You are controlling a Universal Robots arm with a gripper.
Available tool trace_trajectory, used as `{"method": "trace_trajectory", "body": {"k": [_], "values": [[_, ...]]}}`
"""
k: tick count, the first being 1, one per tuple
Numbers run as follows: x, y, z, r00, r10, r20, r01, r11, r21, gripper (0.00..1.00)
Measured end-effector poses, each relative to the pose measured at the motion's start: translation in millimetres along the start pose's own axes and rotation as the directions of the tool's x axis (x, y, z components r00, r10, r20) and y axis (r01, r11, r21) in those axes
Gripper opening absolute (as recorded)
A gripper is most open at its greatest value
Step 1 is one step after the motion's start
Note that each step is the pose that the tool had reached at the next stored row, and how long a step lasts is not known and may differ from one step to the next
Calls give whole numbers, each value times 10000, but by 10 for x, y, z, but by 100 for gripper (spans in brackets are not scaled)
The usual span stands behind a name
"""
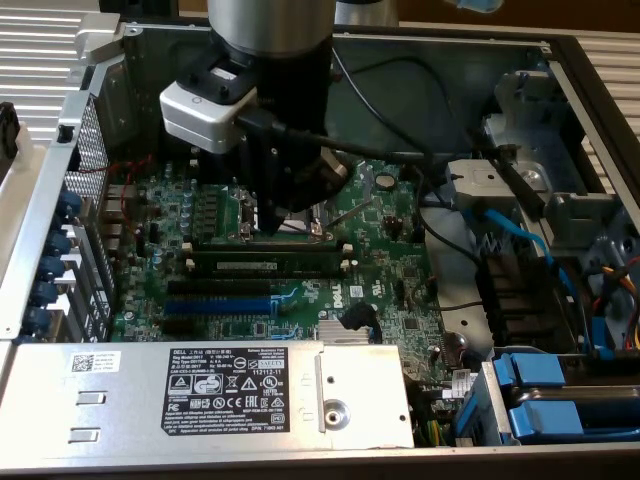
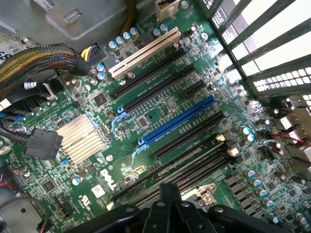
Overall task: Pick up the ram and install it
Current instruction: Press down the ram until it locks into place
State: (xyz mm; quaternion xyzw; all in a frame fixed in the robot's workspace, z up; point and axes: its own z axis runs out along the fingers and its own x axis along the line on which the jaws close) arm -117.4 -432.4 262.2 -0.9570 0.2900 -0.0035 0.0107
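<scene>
The ram [image 1: 270,265] is a long dark green stick with a white label strip. It lies level in a black slot on the motherboard [image 1: 400,290], between white end clips. My gripper [image 1: 272,228] hangs just behind it, over the CPU socket, with its fingers shut and nothing between them. In the wrist view the black fingertips of the gripper [image 2: 165,194] stand pressed together just above the long black memory slots [image 2: 194,165].
Beside the ram run more black slots and a blue slot [image 1: 215,302]. A silver power supply [image 1: 240,395] fills the case's near side. Blue drive caddies [image 1: 560,400] and cables [image 1: 520,235] crowd the exterior view's right. A finned heatsink [image 2: 80,138] and a white slot [image 2: 143,53] also sit on the board.
</scene>
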Motion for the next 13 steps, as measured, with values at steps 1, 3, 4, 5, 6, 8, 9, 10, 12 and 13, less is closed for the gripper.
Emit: {"method": "trace_trajectory", "body": {"k": [1, 3, 4, 5, 6, 8, 9, 10, 12, 13], "values": [[0, -1, -24, 10000, 0, 0, 0, 10000, 2, 10], [0, -2, -73, 10000, 0, 0, 0, 10000, 2, 10], [0, -2, -94, 10000, 0, 0, 0, 10000, 1, 10], [0, -3, -106, 10000, -1, 0, 1, 10000, 0, 10], [0, -3, -110, 10000, -1, 1, 1, 10000, 4, 10], [0, -3, -109, 10000, -1, 5, 1, 10000, 11, 10], [0, -3, -109, 10000, 0, 5, 0, 10000, 11, 10], [0, -2, -110, 10000, 0, 5, 0, 10000, 9, 10], [0, -2, -110, 10000, 0, 5, 0, 10000, 9, 10], [0, -2, -110, 10000, 0, 5, 0, 10000, 10, 10]]}}
